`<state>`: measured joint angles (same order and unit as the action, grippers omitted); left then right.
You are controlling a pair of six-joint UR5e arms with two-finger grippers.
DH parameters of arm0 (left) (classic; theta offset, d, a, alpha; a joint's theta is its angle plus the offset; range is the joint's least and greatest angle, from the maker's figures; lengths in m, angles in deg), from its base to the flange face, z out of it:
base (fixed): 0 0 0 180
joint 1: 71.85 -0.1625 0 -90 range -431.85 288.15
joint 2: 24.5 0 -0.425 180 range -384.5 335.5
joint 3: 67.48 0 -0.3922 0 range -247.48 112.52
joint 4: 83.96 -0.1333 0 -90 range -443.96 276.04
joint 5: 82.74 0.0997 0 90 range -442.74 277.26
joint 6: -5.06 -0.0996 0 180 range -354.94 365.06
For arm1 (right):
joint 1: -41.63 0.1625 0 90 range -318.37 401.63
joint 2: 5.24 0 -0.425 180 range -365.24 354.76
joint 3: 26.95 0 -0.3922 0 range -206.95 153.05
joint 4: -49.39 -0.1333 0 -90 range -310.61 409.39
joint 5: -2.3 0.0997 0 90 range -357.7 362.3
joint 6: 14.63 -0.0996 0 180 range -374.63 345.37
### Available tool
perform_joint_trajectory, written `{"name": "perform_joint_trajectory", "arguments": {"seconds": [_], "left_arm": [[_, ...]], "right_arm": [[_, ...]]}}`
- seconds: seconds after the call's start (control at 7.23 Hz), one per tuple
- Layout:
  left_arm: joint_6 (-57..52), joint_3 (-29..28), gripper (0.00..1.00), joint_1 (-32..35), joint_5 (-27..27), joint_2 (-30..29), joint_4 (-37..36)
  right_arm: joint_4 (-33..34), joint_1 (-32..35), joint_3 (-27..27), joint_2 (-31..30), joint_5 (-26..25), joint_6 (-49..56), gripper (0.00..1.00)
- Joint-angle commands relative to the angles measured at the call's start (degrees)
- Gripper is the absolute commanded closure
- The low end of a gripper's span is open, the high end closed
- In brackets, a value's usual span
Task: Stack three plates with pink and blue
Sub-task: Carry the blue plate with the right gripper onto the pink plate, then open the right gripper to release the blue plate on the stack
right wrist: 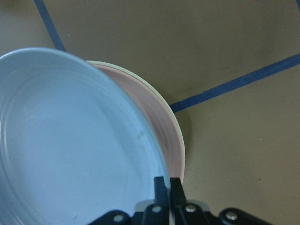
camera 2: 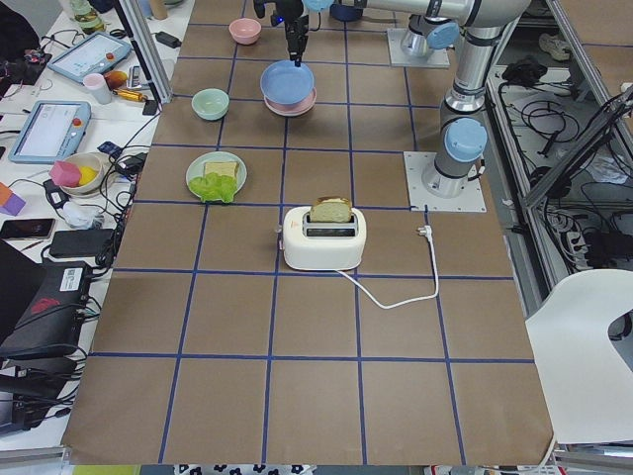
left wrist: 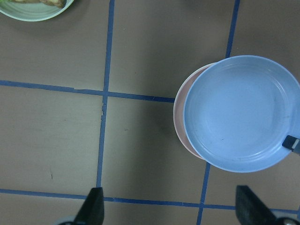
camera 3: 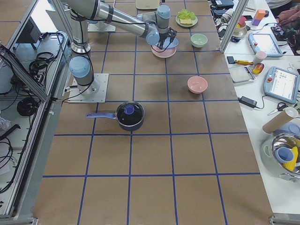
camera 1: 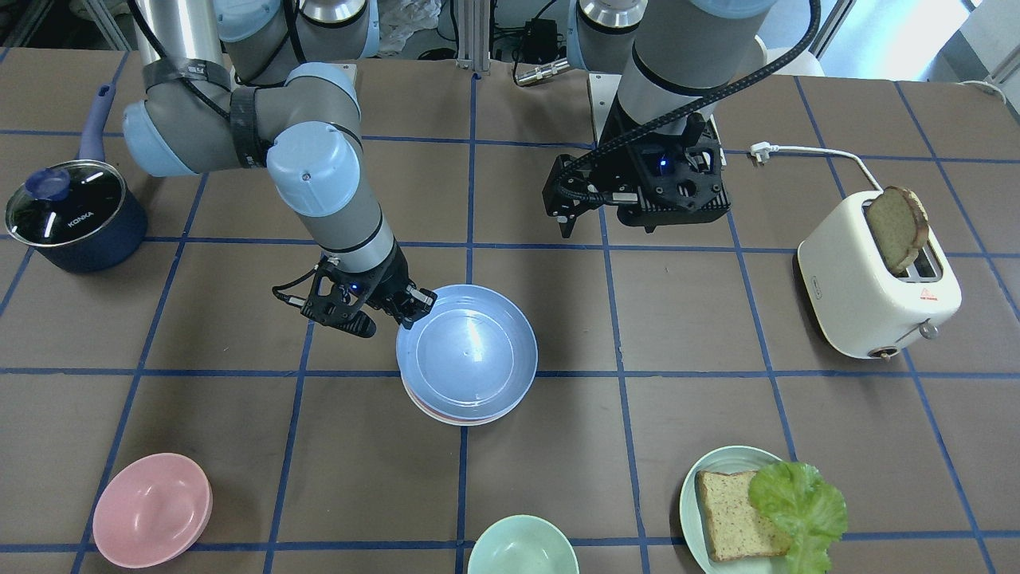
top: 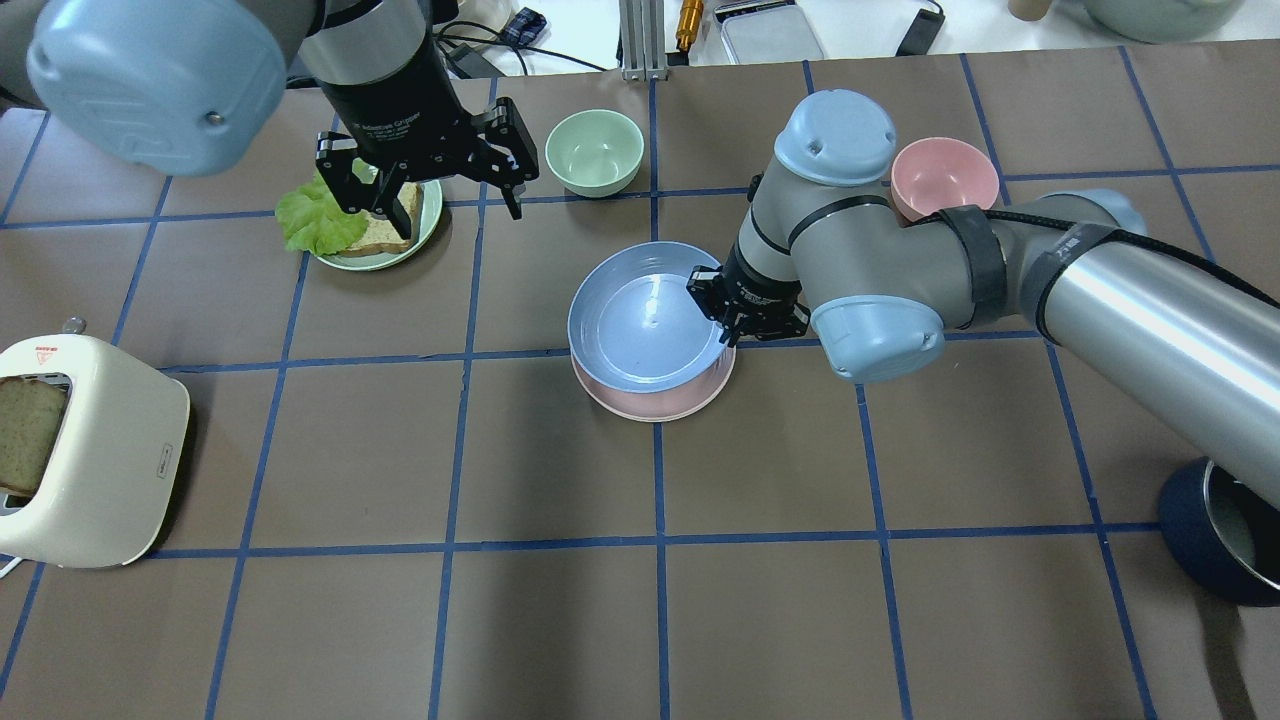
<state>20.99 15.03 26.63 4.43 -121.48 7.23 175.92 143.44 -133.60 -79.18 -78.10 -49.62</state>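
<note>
On a brown bench (top: 300, 450), the right jaws pinch a light blue round plate (top: 645, 320) atop a pale pink plate (top: 650, 405) and cream-white plate (right wrist: 165, 102). The left jaws gape wide

This is a robotics lab dressed up as a kitchen: two industrial robot arms (camera 3: 117, 18) stand on metal base plates (camera 2: 473, 198) bolted to a brown counter (camera 2: 316, 406) taped off in blue squares, with loose cables (camera 2: 569, 119) trailing beside it. Benches along the side hold teach pendants (camera 3: 280, 84), tools and clutter, and aluminium posts (camera 2: 141, 54) frame the counter. The household things, a toaster (camera 2: 324, 240), a lidded saucepan (camera 3: 130, 116) and a few bowls (camera 3: 197, 84), sit on the grid like props.
</note>
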Motion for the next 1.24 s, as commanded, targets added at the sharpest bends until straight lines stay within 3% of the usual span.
{"name": "perform_joint_trajectory", "arguments": {"seconds": [0.0, 0.28, 0.41, 0.55, 0.69, 0.83, 1.11], "left_arm": [[-0.1, 3.8, 0.00, -0.5, 0.4, 2.2, -0.8], [-0.5, 3.7, 0.00, -0.7, 1.6, 2.4, -1.0], [-0.4, 3.9, 0.00, -0.7, 1.6, 2.4, -1.3], [0.0, 4.1, 0.00, -0.7, 1.5, 2.4, -1.3], [-0.1, 4.0, 0.00, -0.7, 1.5, 2.5, -1.3], [0.1, 4.1, 0.00, -0.7, 1.5, 2.5, -1.3], [0.2, 4.0, 0.00, -0.7, 1.5, 2.5, -1.3]], "right_arm": [[1.2, 0.5, -0.1, 1.4, 0.0, -0.6, 1.00], [1.2, 0.2, -0.5, 1.6, 0.0, -0.1, 0.98], [1.2, 0.1, -0.3, 1.6, -0.1, -0.3, 0.80], [1.3, -0.5, 0.1, 1.7, -1.1, 0.3, 0.21], [1.2, -1.7, 1.2, 1.2, -2.3, 3.3, 0.01], [0.0, -3.7, 4.0, 0.9, -4.6, 10.1, 0.00], [-10.1, -6.6, 11.0, -0.1, -9.2, 19.1, 0.00]]}}
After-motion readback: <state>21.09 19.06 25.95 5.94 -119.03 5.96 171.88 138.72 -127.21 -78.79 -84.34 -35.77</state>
